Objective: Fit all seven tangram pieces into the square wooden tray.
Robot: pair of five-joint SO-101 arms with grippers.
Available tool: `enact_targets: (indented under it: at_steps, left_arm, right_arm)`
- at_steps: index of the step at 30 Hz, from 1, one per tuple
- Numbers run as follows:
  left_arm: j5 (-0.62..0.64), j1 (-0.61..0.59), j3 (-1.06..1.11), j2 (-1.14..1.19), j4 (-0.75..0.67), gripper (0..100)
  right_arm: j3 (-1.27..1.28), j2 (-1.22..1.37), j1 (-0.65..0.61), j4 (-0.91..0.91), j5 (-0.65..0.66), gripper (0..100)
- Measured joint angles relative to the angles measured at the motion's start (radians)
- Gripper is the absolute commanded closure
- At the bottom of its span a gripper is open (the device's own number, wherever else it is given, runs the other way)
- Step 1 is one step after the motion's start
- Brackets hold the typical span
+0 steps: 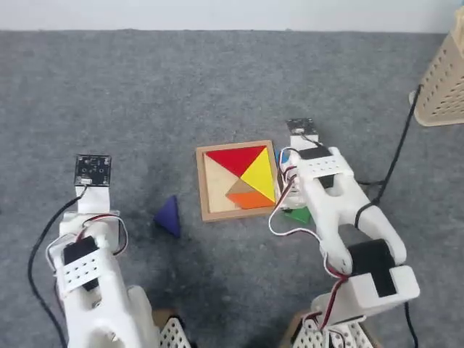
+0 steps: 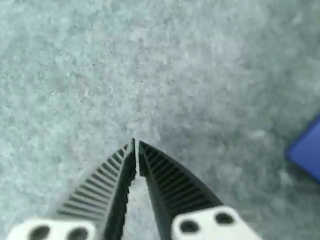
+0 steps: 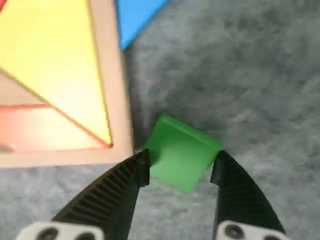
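Stretching grey and felt-like under everything as the surface [image 1: 145, 94]. Lying flat around its middle as the square wooden tray [image 1: 215, 190], partly filled. Holding a red triangle [image 1: 238, 157] along the far edge, a yellow triangle [image 1: 261, 176] at the right side and an orange piece [image 1: 252, 199] at the near edge. Leaving pale bare wood at the left, likely for pieces not yet set in.

Hanging low just right of the tray as the right tool [image 3: 181, 162], straddling the green square [image 3: 182, 147] at two opposite corners, seemingly to grip it for a lift into the tray. Hovering over bare surface at the left as the left tool [image 2: 136, 147], pressed together and carrying nothing, probably parking clear of the work.

Lying left of the tray as a dark blue triangle [image 1: 168, 215]. Peeking out just beyond the tray's right rim as a light blue piece [image 3: 137, 15]. Looking, for the green square, like a small, thick, bright block with crisp edges, sitting just off the tray's near right corner.
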Motion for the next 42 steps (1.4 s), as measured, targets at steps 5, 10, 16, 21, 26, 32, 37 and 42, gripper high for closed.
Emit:
enact_targets:
  at_steps: [5,10,16,21,26,32,37,42]
  left_arm:
    - [0.000,0.000,0.000,0.000,0.000,99]
    - [0.000,0.000,0.000,0.000,0.000,99]
    - [0.000,0.002,0.000,0.000,0.000,99]
    - [0.000,-0.002,0.000,0.000,0.000,99]
    - [0.000,0.000,0.000,0.000,0.000,99]
    - [0.000,-0.002,0.005,0.000,0.000,99]
    - [0.000,-0.002,0.005,0.000,0.000,99]
    - [0.000,-0.002,0.005,0.000,0.000,99]
  right_arm:
    - [-0.029,0.014,0.094,0.025,0.000,78.4]
    - [-0.137,0.032,0.126,0.138,0.000,78.3]
    - [-0.184,0.058,0.084,0.157,-0.031,78.3]
    - [-0.180,0.104,0.097,0.121,-0.031,78.3]
    - [-0.189,0.163,0.118,0.107,-0.032,78.6]
    - [-0.245,0.226,0.115,0.135,-0.035,78.6]
    - [-0.247,0.227,0.115,0.138,-0.035,83.1]
    - [-0.247,0.227,0.138,0.153,-0.032,86.1]
